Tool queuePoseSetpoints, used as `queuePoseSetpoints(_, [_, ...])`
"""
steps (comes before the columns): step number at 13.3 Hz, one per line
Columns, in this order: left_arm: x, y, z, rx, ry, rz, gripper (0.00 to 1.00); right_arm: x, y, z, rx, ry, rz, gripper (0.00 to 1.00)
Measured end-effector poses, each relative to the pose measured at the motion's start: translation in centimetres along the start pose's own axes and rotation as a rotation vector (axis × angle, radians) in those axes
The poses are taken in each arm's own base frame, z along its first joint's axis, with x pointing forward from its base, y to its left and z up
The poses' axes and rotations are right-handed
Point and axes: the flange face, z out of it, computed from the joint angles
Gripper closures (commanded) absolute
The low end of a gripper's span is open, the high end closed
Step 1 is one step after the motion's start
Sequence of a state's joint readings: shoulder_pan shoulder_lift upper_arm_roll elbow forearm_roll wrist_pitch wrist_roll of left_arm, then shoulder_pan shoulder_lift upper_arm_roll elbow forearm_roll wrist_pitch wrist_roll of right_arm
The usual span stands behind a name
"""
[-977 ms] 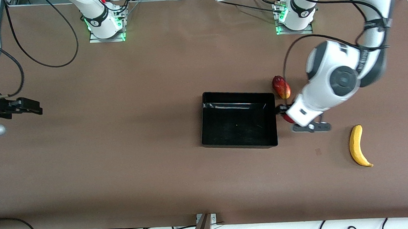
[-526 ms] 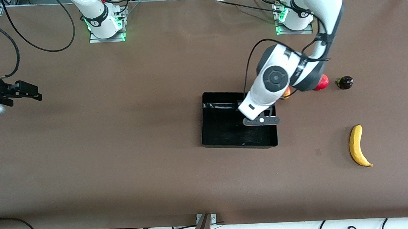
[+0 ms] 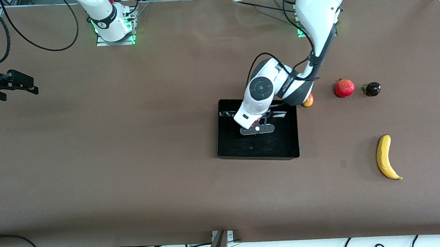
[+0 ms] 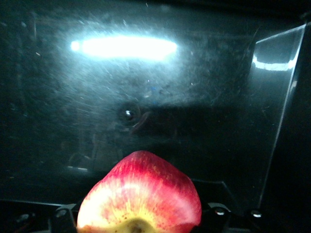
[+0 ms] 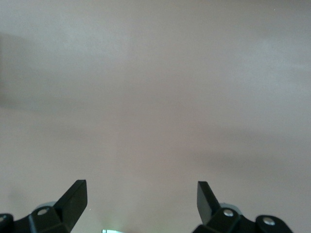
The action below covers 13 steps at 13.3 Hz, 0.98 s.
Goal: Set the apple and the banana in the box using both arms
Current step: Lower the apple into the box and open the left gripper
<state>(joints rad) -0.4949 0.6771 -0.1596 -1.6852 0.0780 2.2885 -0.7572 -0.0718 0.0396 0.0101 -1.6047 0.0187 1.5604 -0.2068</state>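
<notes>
Apple [image 4: 140,194] (clawed) over box [image 3: 258,151]

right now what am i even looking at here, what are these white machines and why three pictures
Two white jointed robot arms sit at a brown table. The big picture looks down from across the table; the other two come from cameras on each arm's wrist.

The left gripper hangs over the shallow black plastic box, shut on a small red and yellow apple, seen close in the left wrist view.

The right gripper waits open over bare table at its own end.

On the table lie a long yellow banana, a round red pomegranate, a small dark fruit and a red-yellow mango, half hidden by the arm.
</notes>
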Motion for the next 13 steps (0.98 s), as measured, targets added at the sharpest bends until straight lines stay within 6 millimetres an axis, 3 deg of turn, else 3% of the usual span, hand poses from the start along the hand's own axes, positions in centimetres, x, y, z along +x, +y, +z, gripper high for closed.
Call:
queuePoseSetpoints(2, [-0.6,0.7,2.2,0.013,0.002,0.007,1.00,0.0,-0.2,0.0,-0.024,-0.006,-0.008,0.00])
queuePoseSetpoints(3, [-0.7,0.8,3.1,0.020,0.006,0.018,0.83,0.1,-0.3,-0.1,-0.030,-0.007,-0.012,0.00])
queuePoseSetpoints(6, [-0.7,0.8,3.0,0.023,0.016,0.027,0.31,-0.2,0.6,0.0,-0.036,-0.013,0.005,0.00])
queuePoseSetpoints(7, [-0.7,0.8,3.0,0.023,0.016,0.024,0.00,-0.3,1.5,0.1,-0.034,-0.015,0.021,0.00])
queuePoseSetpoints(9, [-0.7,0.8,3.0,0.023,0.016,-0.007,0.00,-0.5,2.6,0.3,-0.032,-0.020,0.041,0.00])
queuePoseSetpoints(13, [0.8,0.0,1.6,0.039,0.009,-0.077,0.00,-0.3,2.2,0.3,-0.033,-0.019,0.032,0.00])
